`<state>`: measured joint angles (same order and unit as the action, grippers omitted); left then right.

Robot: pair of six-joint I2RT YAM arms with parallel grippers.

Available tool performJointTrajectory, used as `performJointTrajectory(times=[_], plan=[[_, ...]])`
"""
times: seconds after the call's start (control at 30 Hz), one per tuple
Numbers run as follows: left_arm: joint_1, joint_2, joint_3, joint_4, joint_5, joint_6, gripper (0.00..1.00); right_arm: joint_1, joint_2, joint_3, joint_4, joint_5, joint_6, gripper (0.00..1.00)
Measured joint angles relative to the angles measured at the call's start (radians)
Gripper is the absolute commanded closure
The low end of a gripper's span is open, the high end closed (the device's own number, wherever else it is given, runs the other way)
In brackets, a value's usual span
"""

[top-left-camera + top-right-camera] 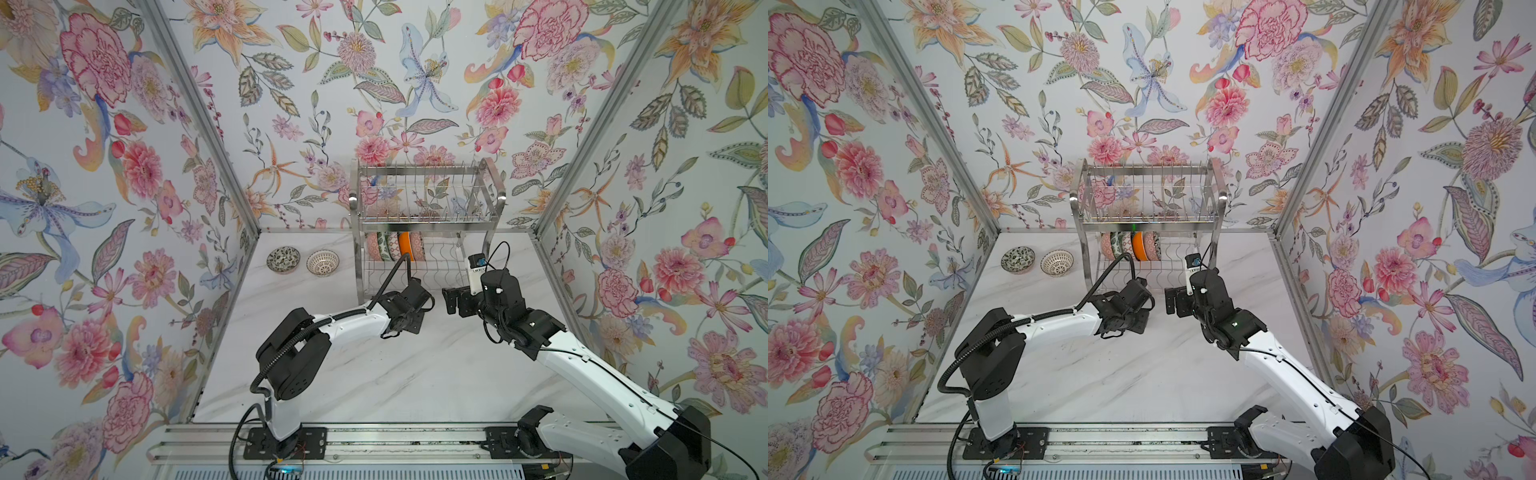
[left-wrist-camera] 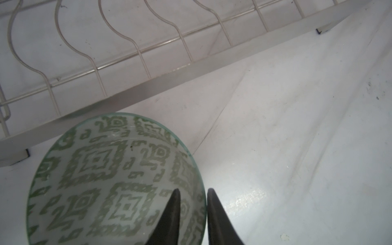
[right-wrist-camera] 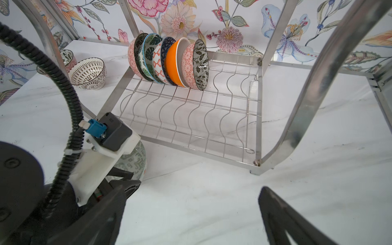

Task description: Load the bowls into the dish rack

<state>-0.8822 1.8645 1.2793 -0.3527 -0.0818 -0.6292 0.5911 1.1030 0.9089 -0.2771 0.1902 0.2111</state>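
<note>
Closest to us, the white marble counter (image 1: 415, 374) has both arms reaching over it toward the middle. The right end effector (image 3: 193, 188) is wide open, and only bare counter shows between its two dark fingers (image 3: 275, 212). In both top views it hangs just beside the left end effector (image 1: 409, 322), and the two are close but not touching.

The left end effector (image 2: 193, 191) is at the green bowl (image 2: 106, 180), a pale bowl with green square shapes inside. One finger is inside the bowl and one is outside, with the rim between them. The fingers are a little apart, and we cannot tell if they squeeze the rim. The green bowl is the right way up, just in front of the low front bar of the dish rack (image 2: 169, 78). In both top views the arm hides it.

Farther back, the shiny dish rack (image 3: 191, 118) has two shelves. On the bottom shelf, five bowls (image 3: 174, 61) stand on edge in a tight row at the left end. One of them is bright orange.

Farthest back on the left, two more bowls (image 1: 303, 261) sit side by side on the counter, left of the rack and near the flowery wall (image 1: 374, 83).
</note>
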Motion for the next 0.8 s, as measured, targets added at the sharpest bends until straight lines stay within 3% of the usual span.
performJointTrajectory(times=[0.13,0.37,0.53,0.67,0.8], plan=[[0.000,0.000,0.000,0.004,0.000,0.018,0.48,-0.003,0.000,-0.008,0.000,-0.008,0.007,0.01],[0.000,-0.014,0.000,-0.007,-0.011,0.035,0.46,-0.004,0.000,-0.008,0.005,-0.024,0.014,0.01],[0.003,-0.092,-0.003,-0.027,-0.058,0.051,0.25,-0.004,0.000,-0.008,0.005,-0.029,0.023,0.01],[0.026,-0.211,-0.045,-0.027,-0.087,0.056,0.01,-0.003,0.005,-0.008,0.006,-0.041,0.034,0.01],[0.091,-0.339,-0.108,-0.029,-0.112,0.065,0.01,0.011,0.029,-0.003,0.011,-0.045,0.042,0.01]])
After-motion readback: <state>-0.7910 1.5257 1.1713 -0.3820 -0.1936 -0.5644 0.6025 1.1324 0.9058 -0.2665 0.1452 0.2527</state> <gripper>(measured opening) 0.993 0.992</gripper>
